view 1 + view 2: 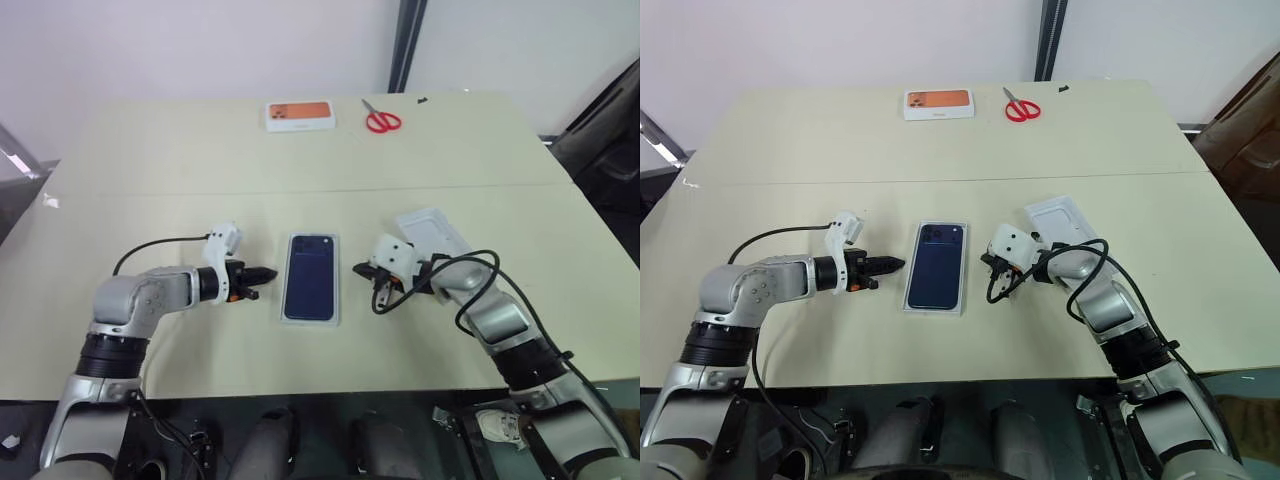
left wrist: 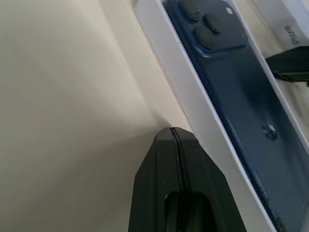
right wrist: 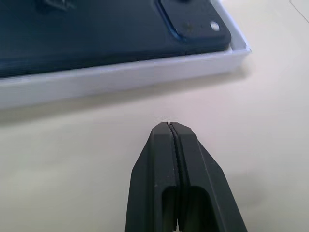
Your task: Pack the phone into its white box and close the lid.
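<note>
The dark navy phone (image 1: 309, 275) lies camera side up inside the shallow white box (image 1: 336, 290) at the middle of the table. My left gripper (image 1: 268, 272) is shut and empty, its tip a short way left of the box rim (image 2: 193, 104). My right gripper (image 1: 361, 270) is shut on nothing and points at the box's right wall (image 3: 120, 77) with a small gap of table between. The white lid (image 1: 432, 232) lies on the table behind my right forearm.
A small white carton with an orange phone picture (image 1: 299, 115) and red-handled scissors (image 1: 381, 119) lie at the far edge. A black cable (image 1: 480, 280) loops over my right arm. Open tabletop surrounds the box on the near side.
</note>
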